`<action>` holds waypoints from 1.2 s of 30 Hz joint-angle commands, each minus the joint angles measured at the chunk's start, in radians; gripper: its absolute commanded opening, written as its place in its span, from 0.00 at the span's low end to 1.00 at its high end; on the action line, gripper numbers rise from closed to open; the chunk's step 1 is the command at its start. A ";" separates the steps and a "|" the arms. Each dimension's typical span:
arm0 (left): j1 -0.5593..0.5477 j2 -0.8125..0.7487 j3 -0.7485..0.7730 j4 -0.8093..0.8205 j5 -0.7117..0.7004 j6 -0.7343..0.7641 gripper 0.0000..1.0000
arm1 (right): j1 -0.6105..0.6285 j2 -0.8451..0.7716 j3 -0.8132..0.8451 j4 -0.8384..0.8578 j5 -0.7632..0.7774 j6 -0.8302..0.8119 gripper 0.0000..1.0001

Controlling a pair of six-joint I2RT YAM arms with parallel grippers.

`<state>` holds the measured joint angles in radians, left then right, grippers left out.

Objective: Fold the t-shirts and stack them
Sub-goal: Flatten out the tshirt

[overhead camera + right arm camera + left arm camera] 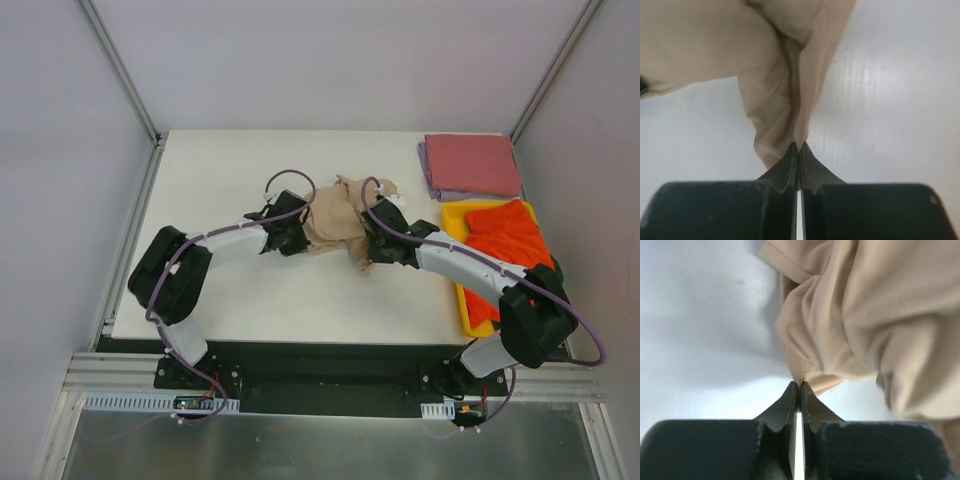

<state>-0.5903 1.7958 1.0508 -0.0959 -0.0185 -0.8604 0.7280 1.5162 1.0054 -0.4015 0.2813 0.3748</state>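
A crumpled tan t-shirt (335,220) lies bunched at the middle of the table between my two arms. My left gripper (297,235) is shut on a fold of the tan t-shirt (850,315) at its left side, the cloth pinched at the fingertips (800,385). My right gripper (372,248) is shut on another fold of the same tan t-shirt (785,65) at its right side, cloth rising from the tips (799,146). A folded pink-red t-shirt (472,163) rests on a folded lavender one (428,170) at the back right. An orange-red t-shirt (510,245) lies crumpled in the tray.
A yellow plastic tray (452,218) sits at the table's right edge, under the right arm. The white table (220,170) is walled by grey panels on the left, back and right.
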 commanded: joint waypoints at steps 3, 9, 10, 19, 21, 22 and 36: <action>0.035 -0.487 -0.051 -0.129 -0.394 0.170 0.00 | -0.137 -0.223 0.130 -0.152 0.166 -0.137 0.00; 0.187 -0.827 0.030 -0.186 -0.488 0.279 0.00 | -0.294 -0.450 0.242 -0.180 0.203 -0.273 0.00; 0.190 -0.867 0.060 -0.186 -0.526 0.302 0.00 | -0.306 -0.496 0.277 -0.183 0.205 -0.296 0.00; 0.191 -1.009 0.429 -0.186 -0.621 0.547 0.00 | -0.320 -0.646 0.611 -0.246 0.118 -0.419 0.00; 0.191 -1.023 0.489 -0.186 -0.644 0.598 0.00 | -0.318 -0.666 0.673 -0.270 0.098 -0.436 0.00; 0.191 -1.030 0.509 -0.186 -0.656 0.621 0.00 | -0.318 -0.678 0.699 -0.284 0.087 -0.441 0.00; 0.222 -0.888 0.263 -0.264 -0.713 0.508 0.00 | -0.354 -0.454 0.466 -0.281 0.041 -0.309 0.00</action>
<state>-0.3981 0.7448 1.4311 -0.2874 -0.7170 -0.2718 0.4107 0.8494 1.5551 -0.7002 0.3538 0.0013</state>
